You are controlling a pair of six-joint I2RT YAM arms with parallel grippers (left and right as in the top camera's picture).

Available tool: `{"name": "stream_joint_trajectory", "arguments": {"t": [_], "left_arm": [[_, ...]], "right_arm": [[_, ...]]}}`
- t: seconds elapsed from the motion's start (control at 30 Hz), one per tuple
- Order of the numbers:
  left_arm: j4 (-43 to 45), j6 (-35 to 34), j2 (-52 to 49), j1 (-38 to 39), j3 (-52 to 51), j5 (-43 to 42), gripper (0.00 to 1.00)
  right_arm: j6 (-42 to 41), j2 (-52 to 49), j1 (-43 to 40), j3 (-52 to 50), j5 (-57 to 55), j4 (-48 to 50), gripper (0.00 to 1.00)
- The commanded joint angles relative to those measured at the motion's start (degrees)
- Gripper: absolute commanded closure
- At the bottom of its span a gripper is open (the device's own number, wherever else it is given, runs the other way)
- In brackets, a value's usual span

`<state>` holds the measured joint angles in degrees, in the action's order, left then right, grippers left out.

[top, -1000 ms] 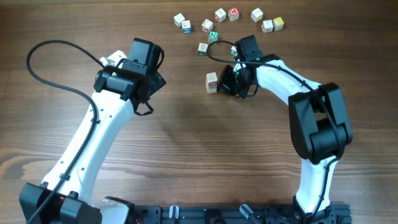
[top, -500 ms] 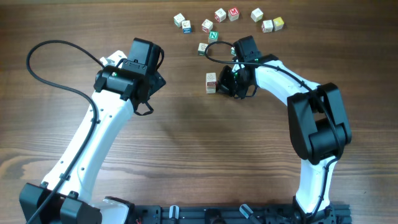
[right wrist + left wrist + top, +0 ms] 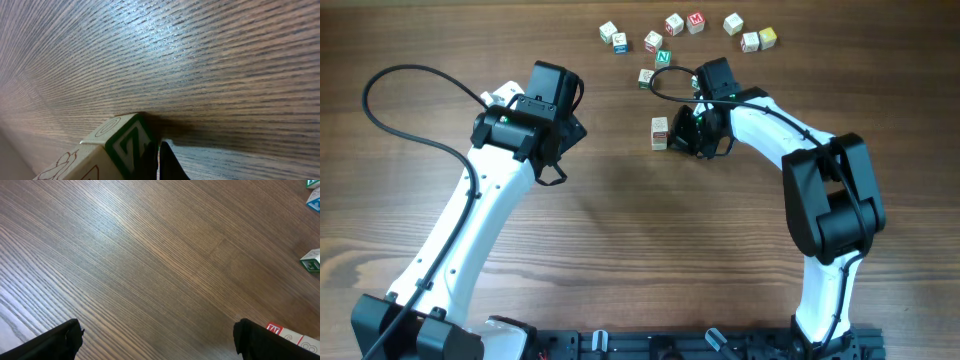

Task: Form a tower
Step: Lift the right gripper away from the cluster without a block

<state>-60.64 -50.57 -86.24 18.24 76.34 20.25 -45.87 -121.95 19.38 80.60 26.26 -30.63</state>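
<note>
Tower (image 3: 660, 132) beside right arm (image 3: 770, 125), loose cubes (image 3: 674, 24) beyond.

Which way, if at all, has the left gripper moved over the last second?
No. In the overhead view the left gripper sits at the same spot, with the same gap from the green N cube as a second ago.

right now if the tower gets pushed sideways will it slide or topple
Pushed high, the tower probably topples: it looks narrow and loosely stacked. Pushed low, it may slide, as the table looks smooth. Flat wooden faces, so rolling seems unlikely.
</note>
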Motion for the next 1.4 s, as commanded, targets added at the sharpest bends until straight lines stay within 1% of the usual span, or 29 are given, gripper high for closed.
{"name": "stream_joint_trajectory", "arguments": {"t": [0.0, 0.7, 0.83, 1.0, 1.1, 1.23, 1.27, 1.3, 1.33, 1.37], "left_arm": [[-0.1, -1.1, -0.2, -0.4, -0.3, 0.1, 0.0], [-0.1, -1.1, -0.2, -0.4, -0.3, 0.1, 0.0], [-0.1, -1.1, -0.2, -0.4, -0.3, 0.1, 0.0], [-0.1, -1.1, -0.2, -0.4, -0.3, 0.2, 0.0], [-0.1, -1.1, -0.2, -0.4, -0.3, 0.1, 0.0], [-0.1, -1.1, -0.2, -0.4, -0.3, 0.2, 0.0], [-0.1, -1.1, -0.2, -0.4, -0.3, 0.1, 0.0], [-0.1, -1.1, -0.2, -0.4, -0.3, 0.2, 0.0], [-0.1, -1.1, -0.2, -0.4, -0.3, 0.1, 0.0], [-0.1, -1.1, -0.2, -0.4, -0.3, 0.1, 0.0]], "right_arm": [[-0.6, -1.7, 0.5, -0.5, -0.7, -0.1, 0.96], [-0.7, -1.7, 0.6, -0.5, -1.9, -0.4, 0.96], [-0.7, -1.0, -1.1, -0.3, -3.1, -1.9, 0.96], [-0.6, 5.2, -4.4, -0.3, -12.0, -6.2, 0.96], [-0.3, 11.8, -4.7, -0.3, -21.3, -10.5, 0.96], [4.2, 24.7, -4.7, -0.3, -30.7, -17.8, 0.96], [5.3, 27.4, -4.7, -0.3, -32.4, -19.3, 0.93], [6.9, 30.3, -4.7, -0.3, -33.8, -20.5, 0.79], [10.3, 34.0, -4.7, -0.3, -34.6, -22.0, 0.41], [13.2, 36.6, -4.7, -0.3, -35.1, -22.6, 0.0]]}}
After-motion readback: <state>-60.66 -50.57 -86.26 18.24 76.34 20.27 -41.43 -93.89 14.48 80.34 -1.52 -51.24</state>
